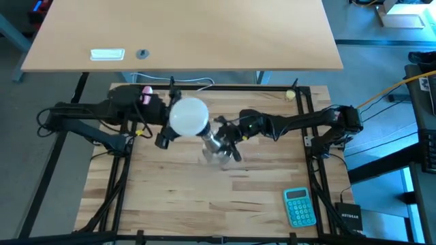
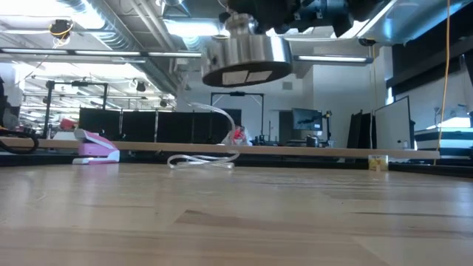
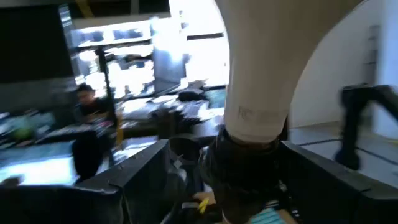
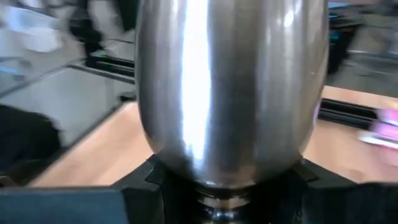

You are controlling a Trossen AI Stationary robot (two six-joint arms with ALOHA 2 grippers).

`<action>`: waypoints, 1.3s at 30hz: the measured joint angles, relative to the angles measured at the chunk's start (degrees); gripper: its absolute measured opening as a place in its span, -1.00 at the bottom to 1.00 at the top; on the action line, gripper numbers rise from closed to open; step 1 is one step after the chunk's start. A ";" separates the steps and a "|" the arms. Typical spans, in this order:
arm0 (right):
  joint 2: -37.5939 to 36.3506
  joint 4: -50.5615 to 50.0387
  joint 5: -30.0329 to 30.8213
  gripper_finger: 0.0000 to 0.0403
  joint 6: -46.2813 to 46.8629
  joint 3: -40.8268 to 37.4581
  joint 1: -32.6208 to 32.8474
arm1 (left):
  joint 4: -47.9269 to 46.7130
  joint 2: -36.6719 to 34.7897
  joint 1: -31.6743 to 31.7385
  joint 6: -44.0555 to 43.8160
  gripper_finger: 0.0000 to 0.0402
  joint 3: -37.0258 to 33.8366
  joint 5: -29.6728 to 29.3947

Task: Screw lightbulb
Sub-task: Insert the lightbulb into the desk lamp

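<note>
While the high view shows the lightbulb (image 1: 189, 116) globe-up above the table (image 1: 204, 190), only the low view reveals the socket stand (image 2: 246, 53) lifted clear. Left claw (image 1: 178, 129) is open around the lightbulb; right claw (image 1: 228, 139) clamps the stand. Bulb axis near vertical, neck downward.

White frosted lightbulb (image 1: 189, 116) (aloft), neck in socket

Lighting: bright, even, from ceiling lights (image 2: 185, 28) overhead in the low view. Glare: vertical streak down the metal socket stand (image 4: 193, 93); blown-out white windows at upper centre of the left wrist view. Blur: lightbulb (image 3: 273, 68) soft; both wrist backgrounds smeared. Shadows: faint on the table (image 1: 204, 197).
</note>
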 joint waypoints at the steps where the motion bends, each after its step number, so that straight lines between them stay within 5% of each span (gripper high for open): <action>1: -0.53 -0.74 1.31 -0.20 -0.23 0.00 -0.48 | -1.73 -0.98 -0.68 -0.17 0.43 0.02 -3.04; 12: 0.30 -1.71 19.66 -0.20 -3.12 0.07 -6.62 | -7.04 -4.61 -8.24 -1.96 0.32 0.07 -42.73; 22: 3.51 -0.26 25.94 -0.20 -1.90 -0.07 -9.47 | 5.95 2.57 -11.90 5.62 0.26 0.09 -65.86; 32: 3.88 0.56 30.67 -0.20 -2.10 -0.07 -9.36 | 29.34 8.81 -9.22 17.84 0.26 0.11 -69.06; 39: 3.95 -0.11 30.00 -0.20 -2.50 -0.08 -9.32 | 30.85 11.05 -5.95 15.68 0.26 0.13 -68.85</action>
